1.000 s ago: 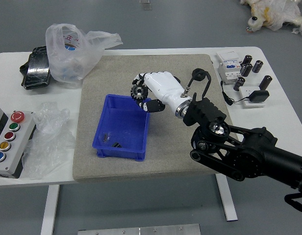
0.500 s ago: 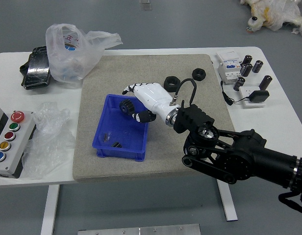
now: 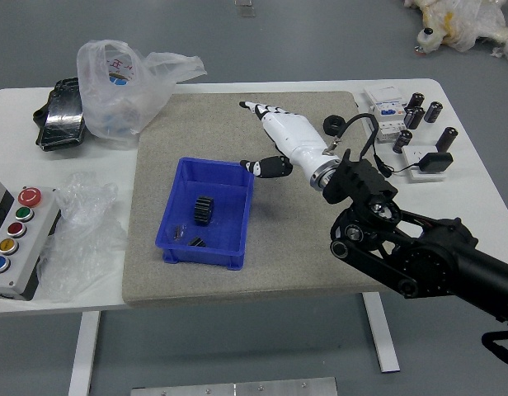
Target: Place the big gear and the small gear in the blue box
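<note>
Backing the right hand [image 3: 295, 139] off the blue box [image 3: 203, 255], with the dark gear [image 3: 204, 210] fallen to the box floor since the earlier frame.
Seen in the head view with fingers spread wide and holding nothing. Look left of the hand and nearer the robot for the dark gear, inside the box; just on its near side, find a smaller dark piece [image 3: 196, 242], probably the small gear, though too small to be sure. Probably nearly done. To finish well, lift the thumb [image 3: 270, 167] over the rim, keep the fingers spread until well apart, and steer around the black ring [image 3: 333, 124] just right of the hand.
</note>
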`<state>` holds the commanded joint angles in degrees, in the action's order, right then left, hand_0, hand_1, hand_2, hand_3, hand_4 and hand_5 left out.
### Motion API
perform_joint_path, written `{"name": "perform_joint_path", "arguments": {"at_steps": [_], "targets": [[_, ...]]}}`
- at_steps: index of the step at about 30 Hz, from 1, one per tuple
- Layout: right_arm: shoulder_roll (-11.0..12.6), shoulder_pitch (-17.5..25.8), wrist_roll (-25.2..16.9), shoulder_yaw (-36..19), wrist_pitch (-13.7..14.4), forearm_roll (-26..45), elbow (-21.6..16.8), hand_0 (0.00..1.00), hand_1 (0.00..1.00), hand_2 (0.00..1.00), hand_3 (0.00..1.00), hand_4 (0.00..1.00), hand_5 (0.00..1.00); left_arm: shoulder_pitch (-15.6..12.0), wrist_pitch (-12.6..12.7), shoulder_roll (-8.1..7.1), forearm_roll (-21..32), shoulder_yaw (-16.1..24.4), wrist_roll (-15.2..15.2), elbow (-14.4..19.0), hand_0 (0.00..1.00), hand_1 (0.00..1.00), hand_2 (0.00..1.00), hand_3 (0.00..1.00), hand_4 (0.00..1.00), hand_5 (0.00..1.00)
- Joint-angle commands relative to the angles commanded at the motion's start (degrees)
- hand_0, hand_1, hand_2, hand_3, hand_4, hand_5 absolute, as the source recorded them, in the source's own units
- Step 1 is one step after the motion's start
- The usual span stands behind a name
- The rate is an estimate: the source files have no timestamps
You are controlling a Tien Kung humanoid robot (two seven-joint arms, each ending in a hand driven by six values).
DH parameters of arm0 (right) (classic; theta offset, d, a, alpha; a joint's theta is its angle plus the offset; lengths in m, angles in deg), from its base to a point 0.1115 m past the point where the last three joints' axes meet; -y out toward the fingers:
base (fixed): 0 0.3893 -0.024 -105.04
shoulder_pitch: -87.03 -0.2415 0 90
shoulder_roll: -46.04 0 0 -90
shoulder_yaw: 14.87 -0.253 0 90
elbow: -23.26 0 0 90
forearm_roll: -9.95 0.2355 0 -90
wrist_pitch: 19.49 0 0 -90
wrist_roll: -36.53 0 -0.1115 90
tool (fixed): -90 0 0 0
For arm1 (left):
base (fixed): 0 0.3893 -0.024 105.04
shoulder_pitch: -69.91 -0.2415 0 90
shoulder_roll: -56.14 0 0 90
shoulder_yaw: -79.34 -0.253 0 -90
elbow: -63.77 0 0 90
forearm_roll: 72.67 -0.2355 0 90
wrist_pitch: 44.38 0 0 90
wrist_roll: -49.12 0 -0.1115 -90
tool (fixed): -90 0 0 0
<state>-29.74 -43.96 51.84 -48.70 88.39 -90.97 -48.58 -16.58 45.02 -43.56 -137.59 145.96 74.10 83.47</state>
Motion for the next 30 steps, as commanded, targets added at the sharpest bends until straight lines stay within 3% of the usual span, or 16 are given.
{"name": "perform_joint_path", "arguments": {"at_steps": [1,2,7,8,15,21,24,25,26,30], "targets": [[0.6,1.0,-0.7,-1.4,0.3,0.9,-0.2,0.771,0.923,0.937,0.950,0.812,0.218,0.0,0.0,-0.02,0.1,0.0,0.0,0.0,0.701,0.639,0.626,0.709,0.709,0.432],[1.4,2.3,-1.7,-3.2,0.5,2.1,-0.5,0.763,0.902,0.908,0.927,0.837,0.337,0.0,0.0,-0.04,0.1,-0.1,0.0,0.0,0.702,0.639,0.626,0.710,0.710,0.432],[3.9,8.2,-6.8,-11.3,1.5,7.6,-1.2,0.763,0.902,0.908,0.927,0.837,0.337,0.0,0.0,-0.19,0.1,-0.1,0.0,-0.1,0.702,0.639,0.626,0.710,0.710,0.432],[4.3,9.5,-7.8,-12.8,1.7,8.6,-1.3,0.754,0.895,0.884,0.909,0.865,0.460,0.1,0.0,-0.22,0.0,-0.1,0.0,-0.1,0.702,0.639,0.626,0.710,0.710,0.433],[4.9,17.5,-11.2,-21.6,2.5,11.1,-1.6,0.751,0.889,0.876,0.900,0.863,0.459,0.3,-0.2,-0.41,-0.3,-0.1,-0.1,-0.1,0.702,0.639,0.626,0.710,0.710,0.434],[5.0,23.5,-13.9,-25.7,2.8,12.6,-2.9,0.750,0.883,0.860,0.888,0.860,0.453,0.2,-0.3,-0.52,-0.6,0.0,0.0,-0.2,0.702,0.640,0.627,0.710,0.710,0.434],[5.0,24.6,-16.5,-26.0,2.6,14.8,-3.2,0.750,0.883,0.860,0.888,0.860,0.453,0.2,-0.3,-0.57,-0.7,0.1,0.0,-0.2,0.702,0.640,0.627,0.710,0.710,0.434],[5.0,24.9,-17.9,-26.2,2.2,16.2,-3.4,0.750,0.883,0.860,0.888,0.860,0.453,0.2,-0.3,-0.59,-0.7,0.1,0.0,-0.2,0.702,0.640,0.627,0.710,0.710,0.434],[4.9,25.1,-19.3,-26.5,1.7,17.7,-3.3,0.762,0.816,0.806,0.826,0.858,0.461,0.3,-0.4,-0.59,-0.8,0.1,-0.1,-0.3,0.703,0.640,0.627,0.710,0.709,0.435],[4.7,25.6,-24.6,-27.2,-0.3,23.8,-3.1,0.762,0.816,0.806,0.826,0.858,0.461,0.2,-0.4,-0.59,-0.8,0.0,-0.1,-0.3,0.703,0.640,0.627,0.710,0.709,0.435]]}}
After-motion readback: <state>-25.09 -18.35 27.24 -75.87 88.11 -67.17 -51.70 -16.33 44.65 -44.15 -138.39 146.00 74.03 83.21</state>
